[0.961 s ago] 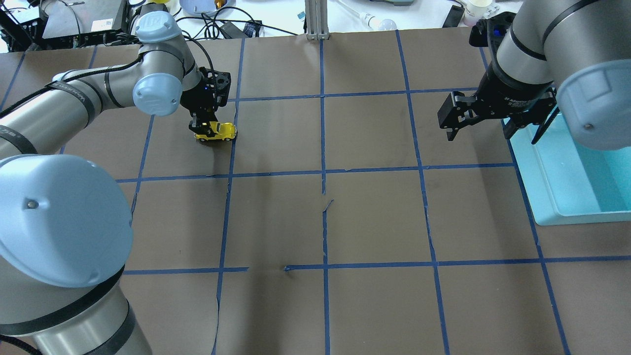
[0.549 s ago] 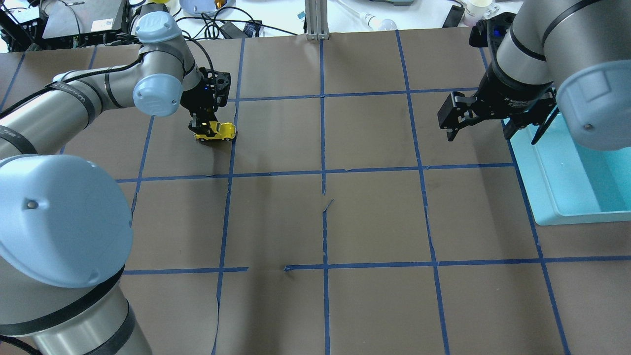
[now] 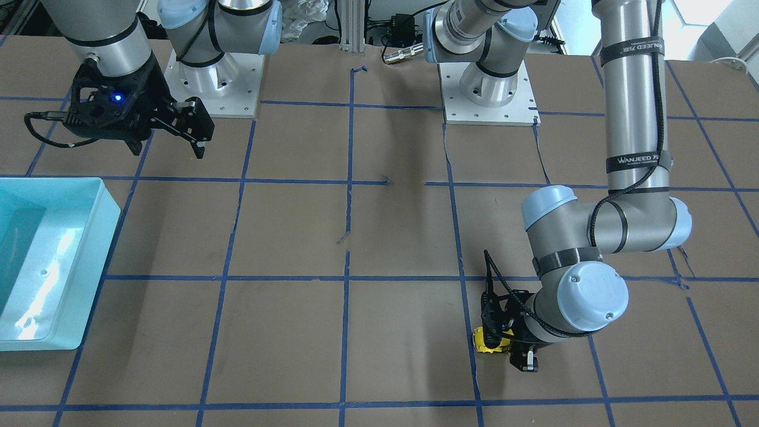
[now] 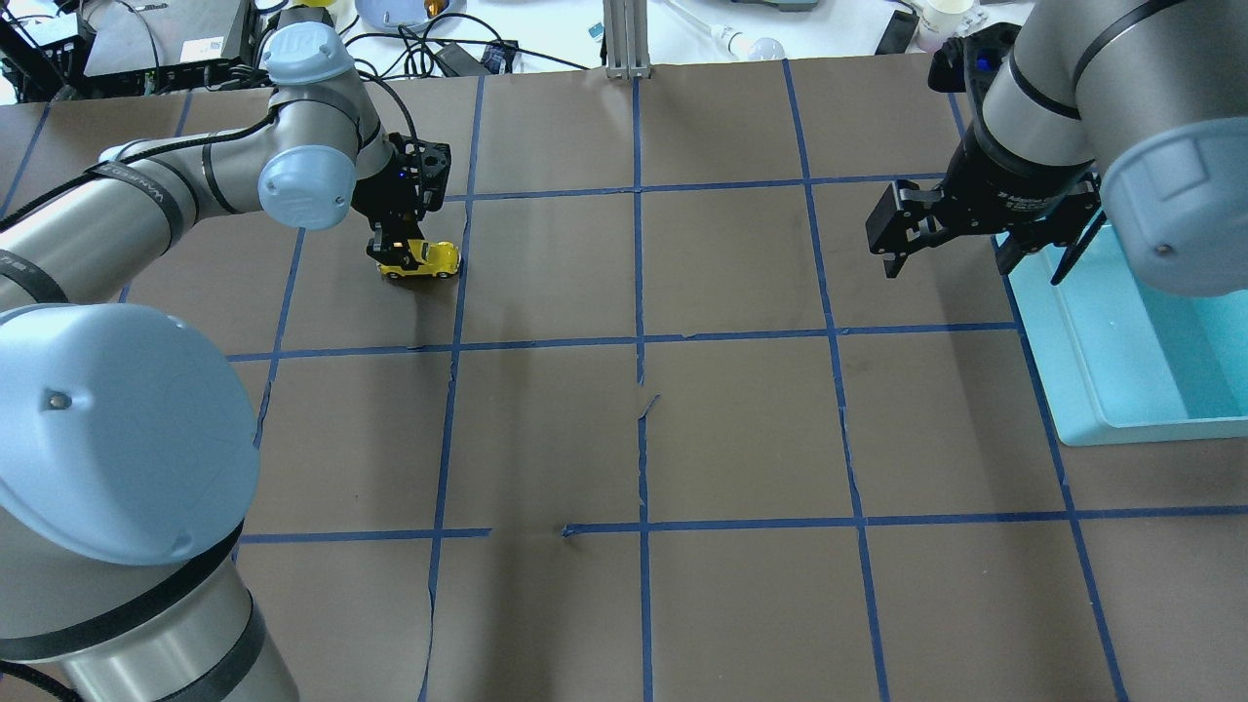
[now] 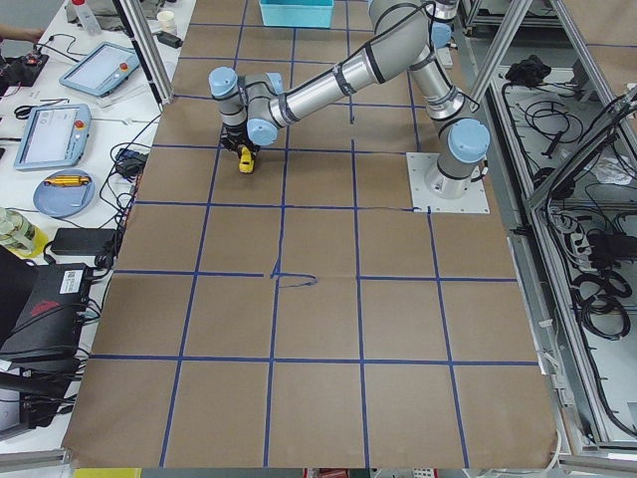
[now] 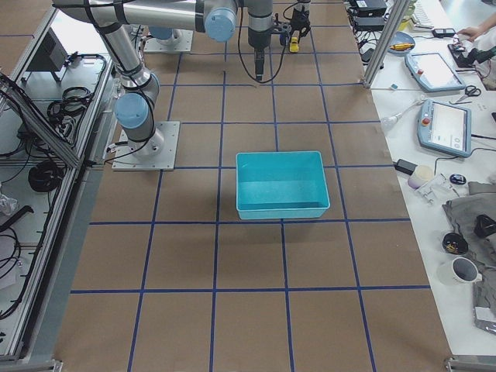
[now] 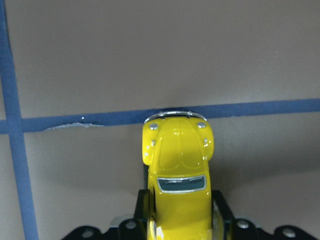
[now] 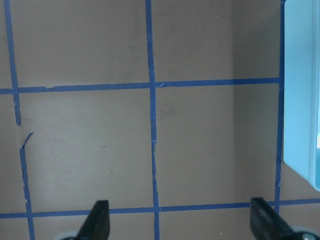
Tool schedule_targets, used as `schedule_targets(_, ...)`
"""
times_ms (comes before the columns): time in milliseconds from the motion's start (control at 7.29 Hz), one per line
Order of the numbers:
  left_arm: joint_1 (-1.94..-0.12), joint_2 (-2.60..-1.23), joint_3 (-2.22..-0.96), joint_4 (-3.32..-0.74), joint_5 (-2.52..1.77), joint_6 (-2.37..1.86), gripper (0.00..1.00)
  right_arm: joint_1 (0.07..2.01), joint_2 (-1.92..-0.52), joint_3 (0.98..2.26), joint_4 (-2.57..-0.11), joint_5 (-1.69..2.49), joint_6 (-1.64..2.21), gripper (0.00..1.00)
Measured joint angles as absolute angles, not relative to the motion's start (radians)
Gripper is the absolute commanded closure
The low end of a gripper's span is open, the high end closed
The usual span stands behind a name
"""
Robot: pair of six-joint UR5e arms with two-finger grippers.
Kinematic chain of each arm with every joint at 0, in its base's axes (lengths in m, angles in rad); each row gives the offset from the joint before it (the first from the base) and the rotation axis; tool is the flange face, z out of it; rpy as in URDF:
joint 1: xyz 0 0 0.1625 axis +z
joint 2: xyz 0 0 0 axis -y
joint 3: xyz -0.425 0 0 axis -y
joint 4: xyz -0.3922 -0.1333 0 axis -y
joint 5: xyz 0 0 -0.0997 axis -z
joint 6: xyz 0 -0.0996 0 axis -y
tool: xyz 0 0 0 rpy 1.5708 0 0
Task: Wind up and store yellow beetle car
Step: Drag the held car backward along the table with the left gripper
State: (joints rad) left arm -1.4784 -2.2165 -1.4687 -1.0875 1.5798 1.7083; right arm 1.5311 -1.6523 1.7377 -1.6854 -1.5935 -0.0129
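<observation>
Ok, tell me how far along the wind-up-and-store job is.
Done: the left hand is shut on the small glossy yellow beetle toy car. In hand: the car's wheels sit on the brown paper table, placed for winding. Left: storing it; the light-blue plastic bin holds no car, and the open right hand hovers beside it.

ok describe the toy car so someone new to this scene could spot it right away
Start at the brown table gridded with blue tape and follow the left arm to its tip. There the left gripper clamps the yellow beetle car: small, glossy and rounded, the only yellow thing on the table.
</observation>
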Motion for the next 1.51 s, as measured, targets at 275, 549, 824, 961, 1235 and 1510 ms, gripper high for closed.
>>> schedule_targets(275, -1.452, -2.216, -1.471, -1.086, 1.581, 1.727, 0.99, 1.531, -1.652, 1.738, -1.684, -1.592, -0.013, 0.00)
schedule_targets(549, -1.417, -2.217, -1.473, -1.085, 1.582, 1.773, 0.99, 1.532, -1.653, 1.737, -1.685, -1.592, -0.012, 0.00)
schedule_targets(824, -1.395, -2.219, -1.470, -1.074, 1.585, 1.820, 0.99, 1.532, -1.652, 1.739, -1.685, -1.592, -0.013, 0.00)
schedule_targets(961, -1.383, -2.221, -1.470, -1.069, 1.585, 1.841, 0.99, 1.532, -1.652, 1.738, -1.685, -1.592, -0.013, 0.00)
schedule_targets(1235, -1.366, -2.222, -1.469, -1.066, 1.586, 1.865, 0.99, 1.531, -1.652, 1.737, -1.686, -1.592, -0.012, 0.00)
schedule_targets(1510, -1.355, -2.223, -1.471, -1.064, 1.586, 1.869, 0.98, 1.531, -1.652, 1.737, -1.685, -1.593, -0.012, 0.00)
